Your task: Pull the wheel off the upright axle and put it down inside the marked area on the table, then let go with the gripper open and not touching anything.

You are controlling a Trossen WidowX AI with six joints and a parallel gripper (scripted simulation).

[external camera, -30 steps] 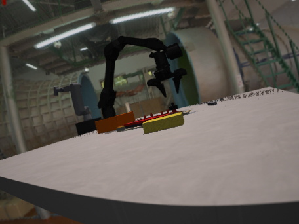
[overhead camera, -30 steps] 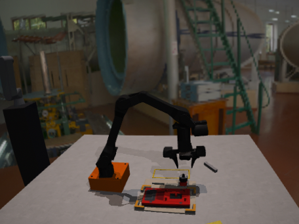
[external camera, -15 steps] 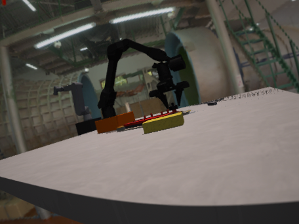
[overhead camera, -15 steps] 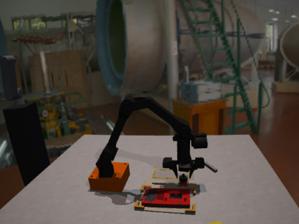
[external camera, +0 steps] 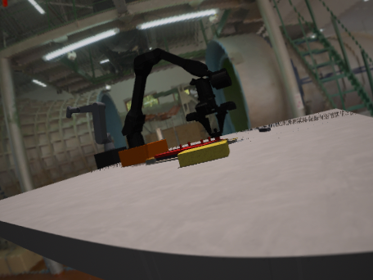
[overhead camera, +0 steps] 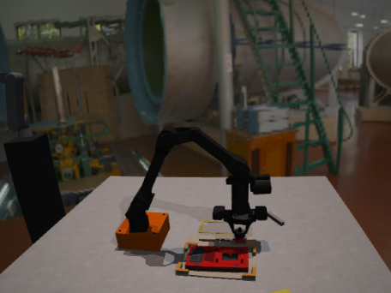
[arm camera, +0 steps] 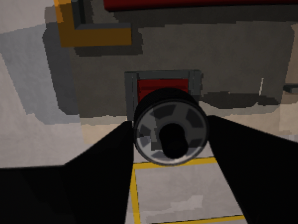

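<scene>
On the tabletop [external camera: 253, 196] [arm camera: 25, 150], at the left in the top view, an orange block [overhead camera: 139, 241] [external camera: 135, 157] carries the foot of the black arm [overhead camera: 147, 177] [external camera: 140, 88]. The arm rises from there, bends over at its elbow and comes down to the right, its last section pointing down.

Next, to the right of the orange block, a pale board [overhead camera: 219, 274] with orange corner brackets [overhead camera: 182, 272] [arm camera: 95, 37] lies flat, and a red panel [overhead camera: 206, 262] [external camera: 168, 155] [arm camera: 210, 4] rests within the brackets. Behind the board, the marked area [overhead camera: 200, 227] [arm camera: 134, 192] is a yellow outline on the tabletop.

Farther right, near the back edge of the red panel, the gripper [overhead camera: 239, 233] [external camera: 215, 134] [arm camera: 169, 126] points down and pinches the wheel [arm camera: 145, 142], one finger on either side of its rim. The wheel is at the upright axle [arm camera: 173, 140], whose dark end shows in the wheel's middle, above a red block in a grey frame [arm camera: 130, 95]; it is outside the yellow outline.

Past the gripper in the top view, a small grey bar [overhead camera: 275, 218] lies apart from the board. In the exterior view, a yellow block [external camera: 204, 155] stands in front of the red panel.
</scene>
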